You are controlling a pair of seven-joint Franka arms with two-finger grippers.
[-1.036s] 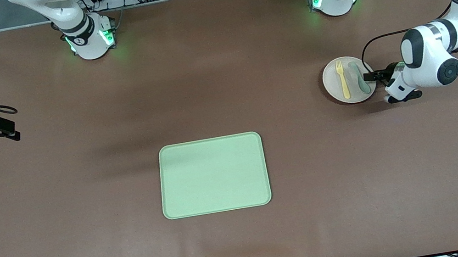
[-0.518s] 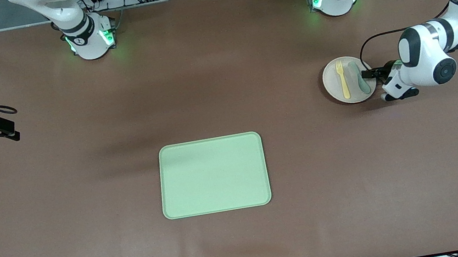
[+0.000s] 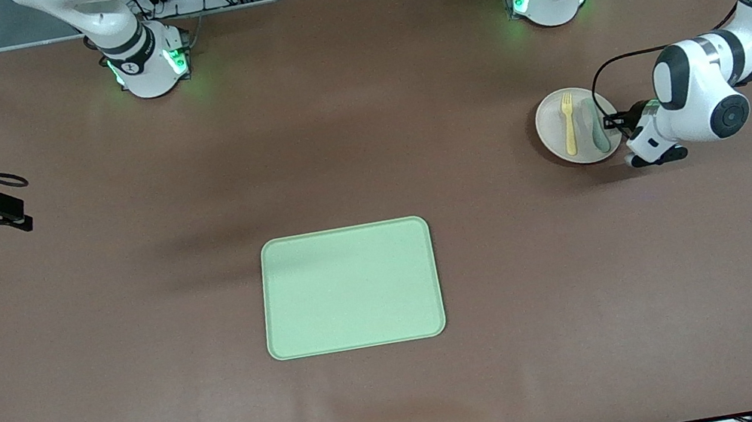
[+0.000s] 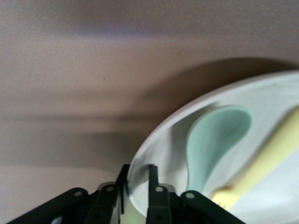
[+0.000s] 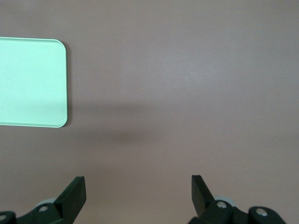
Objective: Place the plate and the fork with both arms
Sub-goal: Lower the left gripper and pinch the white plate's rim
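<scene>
Left hand (image 3: 612, 122) closing on plate (image 3: 556, 131) rim; right hand (image 5: 138, 193) wide, waiting.

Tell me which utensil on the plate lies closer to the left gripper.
The grey-green spoon; the yellow fork lies beside it, farther from the left gripper closing on the plate rim.

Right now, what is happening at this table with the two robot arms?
The left gripper is closing on the rim of the plate, at the left arm's end of the table. The fork and a spoon lie on the plate, which looks slightly lifted. The right gripper waits, open, at the right arm's end. The green tray, nearer the front camera, holds nothing.
</scene>
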